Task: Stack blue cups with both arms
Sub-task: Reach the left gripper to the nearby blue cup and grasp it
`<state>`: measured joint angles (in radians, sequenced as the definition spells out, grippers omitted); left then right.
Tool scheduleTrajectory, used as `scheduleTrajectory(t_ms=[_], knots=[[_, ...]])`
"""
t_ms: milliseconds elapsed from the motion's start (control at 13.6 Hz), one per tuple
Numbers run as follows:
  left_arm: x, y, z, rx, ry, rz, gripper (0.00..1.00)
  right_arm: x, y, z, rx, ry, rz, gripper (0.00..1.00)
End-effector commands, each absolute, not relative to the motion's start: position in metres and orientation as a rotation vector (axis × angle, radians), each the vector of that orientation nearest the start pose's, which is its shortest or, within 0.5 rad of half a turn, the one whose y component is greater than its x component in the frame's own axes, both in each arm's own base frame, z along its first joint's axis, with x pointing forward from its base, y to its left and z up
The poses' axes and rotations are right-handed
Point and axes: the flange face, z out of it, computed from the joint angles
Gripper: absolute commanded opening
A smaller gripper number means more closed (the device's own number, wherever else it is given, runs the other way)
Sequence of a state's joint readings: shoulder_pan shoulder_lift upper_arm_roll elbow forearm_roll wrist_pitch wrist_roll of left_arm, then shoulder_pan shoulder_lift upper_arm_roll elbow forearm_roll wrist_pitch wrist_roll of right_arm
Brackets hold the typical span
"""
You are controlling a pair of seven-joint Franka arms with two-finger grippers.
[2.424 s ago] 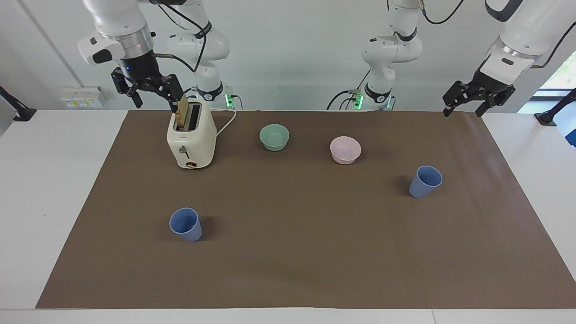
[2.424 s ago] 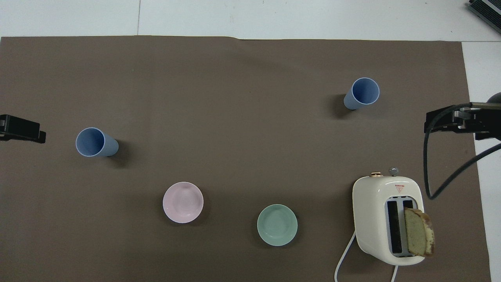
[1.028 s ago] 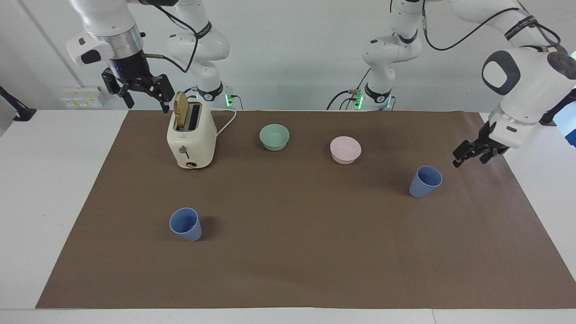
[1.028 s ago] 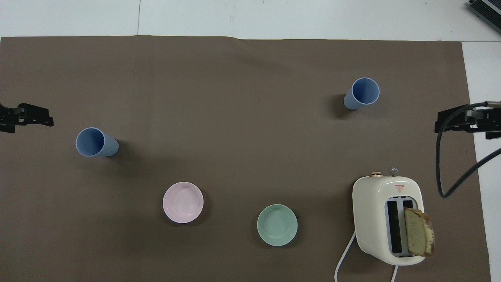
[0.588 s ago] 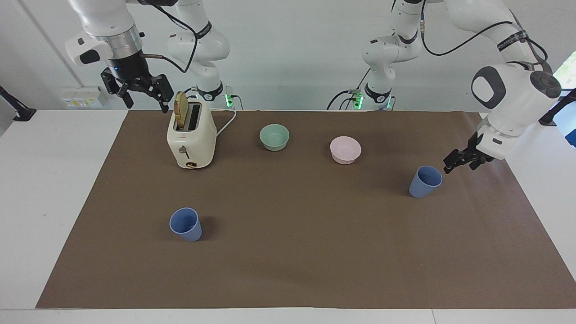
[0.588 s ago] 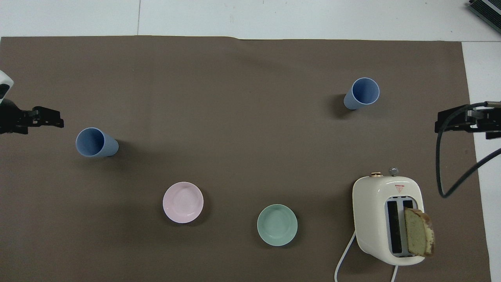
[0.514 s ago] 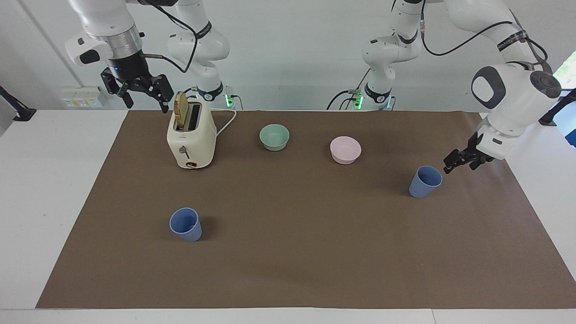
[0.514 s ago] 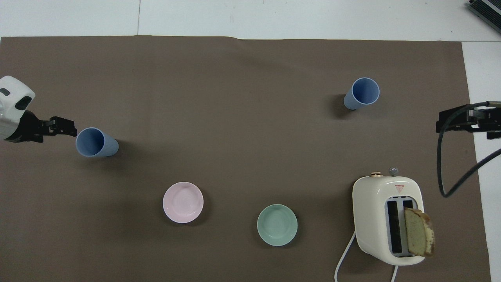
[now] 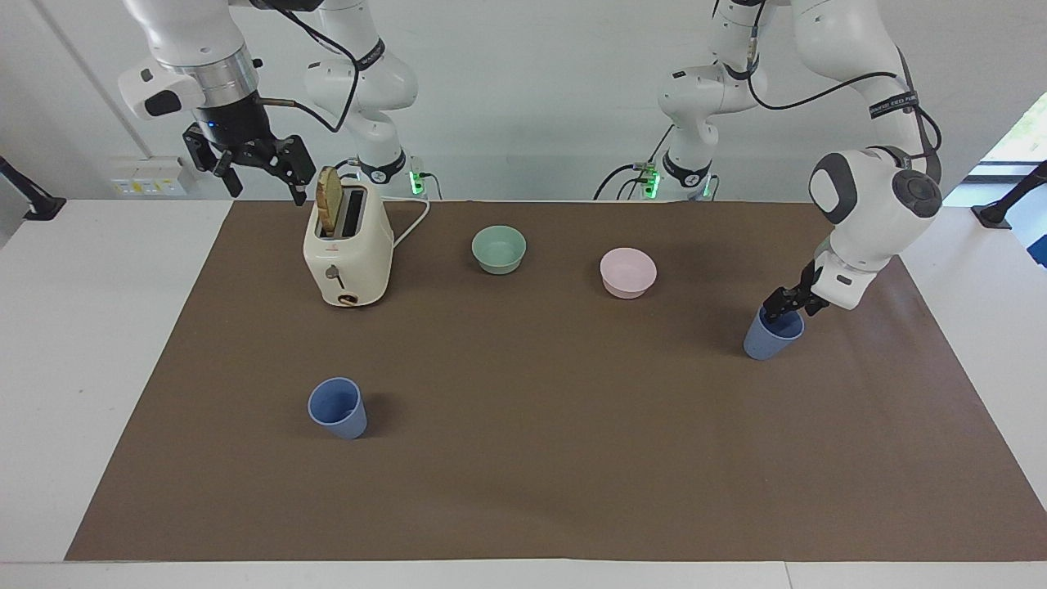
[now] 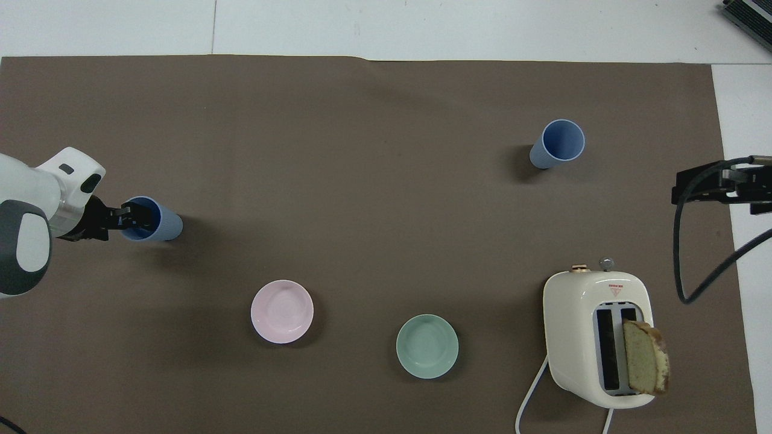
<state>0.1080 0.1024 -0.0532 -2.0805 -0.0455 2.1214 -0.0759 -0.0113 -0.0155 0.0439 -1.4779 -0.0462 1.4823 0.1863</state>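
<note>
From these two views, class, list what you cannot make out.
- Left end effector at the blue cup: whether its fingers grip the rim, too small, both views.
- Right end effector: overhead, cut off by the edge.
- Toast in the toaster: lower part hidden inside the slot.

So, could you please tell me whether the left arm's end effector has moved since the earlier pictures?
Yes. The left end effector has come down from above the brown mat's edge to the rim of the matte dusty-blue tapered cup beside the pale pink bowl.
</note>
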Motion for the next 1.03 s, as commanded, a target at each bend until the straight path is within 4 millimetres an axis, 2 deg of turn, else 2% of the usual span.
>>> scheduleTrajectory(t_ms=[0,147,294,441,661,734,881,955], knots=[[0.549,0.030,0.373,-3.166,-0.262,0.074,0.00,0.541,0.009,0.669,-3.172,0.214,-0.022,1.00],[0.552,0.030,0.377,-3.174,-0.272,0.055,0.00,0.540,0.009,0.666,-3.171,0.213,-0.015,1.00],[0.567,0.034,0.384,-3.198,-0.291,0.025,0.00,0.541,0.010,0.666,-3.167,0.212,-0.027,1.00],[0.583,0.035,0.411,-3.201,-0.303,-0.050,0.00,0.543,0.009,0.666,-3.168,0.180,-0.041,1.00],[0.600,0.021,0.459,-3.208,-0.373,-0.079,0.00,0.550,0.004,0.661,-3.178,0.142,-0.036,1.00],[0.604,0.007,0.473,-3.210,-0.385,-0.082,0.00,0.557,0.005,0.657,-3.179,0.139,-0.050,1.00],[0.606,-0.047,0.482,-3.215,-0.412,-0.084,0.00,0.570,0.005,0.652,-3.174,0.135,-0.089,1.00],[0.604,-0.084,0.484,-3.215,-0.446,-0.089,0.00,0.579,0.007,0.643,-3.172,0.128,-0.106,1.00]])
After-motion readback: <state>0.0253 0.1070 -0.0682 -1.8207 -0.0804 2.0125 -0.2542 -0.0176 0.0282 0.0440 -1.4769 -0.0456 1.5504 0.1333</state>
